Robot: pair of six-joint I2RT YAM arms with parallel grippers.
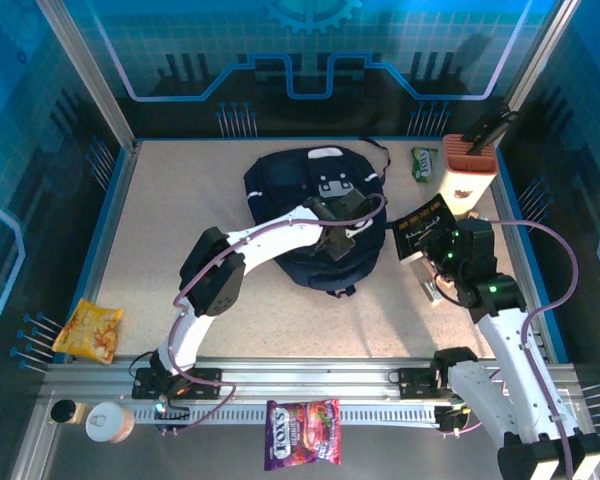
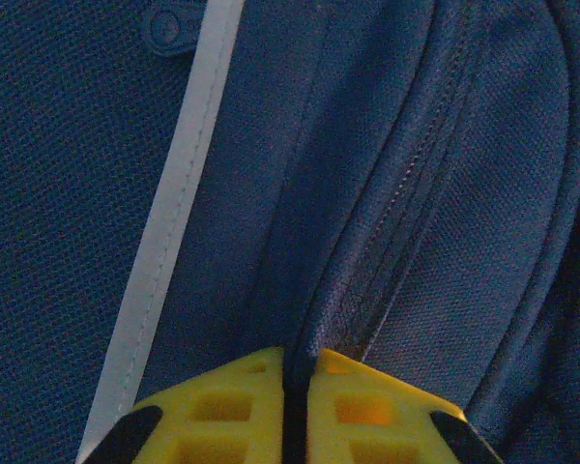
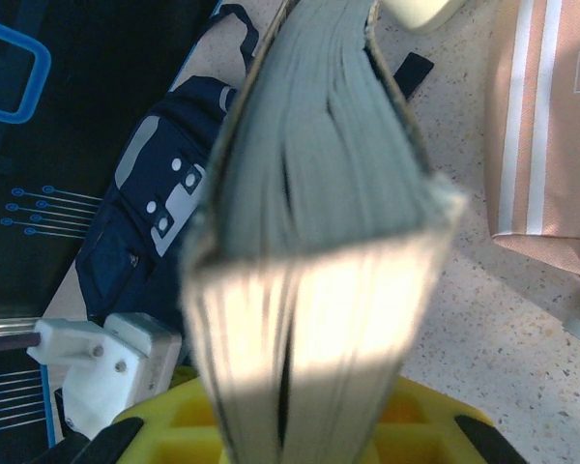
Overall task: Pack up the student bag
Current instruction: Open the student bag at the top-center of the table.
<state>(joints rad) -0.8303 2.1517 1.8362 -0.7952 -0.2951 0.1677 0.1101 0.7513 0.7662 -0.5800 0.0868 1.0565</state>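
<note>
The student bag (image 1: 298,190), dark navy with pale grey buckle patches, lies mid-table toward the back. My left gripper (image 1: 340,238) rests on its right front part. In the left wrist view the yellow fingers (image 2: 222,406) are shut on a fold of navy fabric (image 2: 314,319) beside a zipper seam, with a white stripe (image 2: 164,242) to the left. My right gripper (image 1: 443,255) is to the right of the bag, shut on a black-covered book (image 1: 422,226). The book's page edges (image 3: 319,242) rise between the yellow fingers (image 3: 435,420), and the bag (image 3: 145,213) lies beyond on the left.
A peach-topped cream container and a green packet (image 1: 423,163) sit at the back right. A yellow chip bag (image 1: 88,332) lies at the front left. On the front rail are a purple candy bag (image 1: 302,434), a lidded cup (image 1: 110,422) and a small dark jar (image 1: 66,411).
</note>
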